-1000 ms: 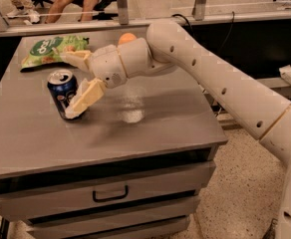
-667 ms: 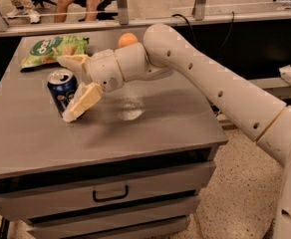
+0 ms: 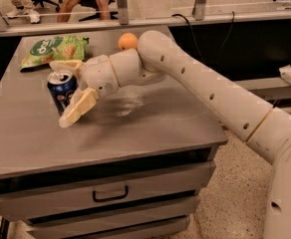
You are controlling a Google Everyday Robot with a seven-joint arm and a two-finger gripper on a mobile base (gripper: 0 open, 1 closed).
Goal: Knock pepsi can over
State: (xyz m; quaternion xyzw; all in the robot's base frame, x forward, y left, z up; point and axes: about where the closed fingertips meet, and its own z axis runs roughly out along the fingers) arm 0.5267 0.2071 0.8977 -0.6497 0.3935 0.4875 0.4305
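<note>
The pepsi can [image 3: 60,89] is dark blue with a silver top. It stands on the grey table [image 3: 135,133] at the left, about upright. My gripper [image 3: 61,94] is open at the can. One cream finger [image 3: 79,106] lies across the can's front right side. The other finger [image 3: 66,63] reaches behind the can's top. The can's right side is partly hidden by the lower finger. The white arm comes in from the right, across the table.
A green snack bag [image 3: 53,49] lies at the table's back left. An orange fruit [image 3: 127,41] sits at the back, behind the arm's wrist. The table has drawers below. A rail and seated people's legs are beyond the table.
The gripper has moved left toward the can. Its fingers now straddle the can more closely. The can still stands.
</note>
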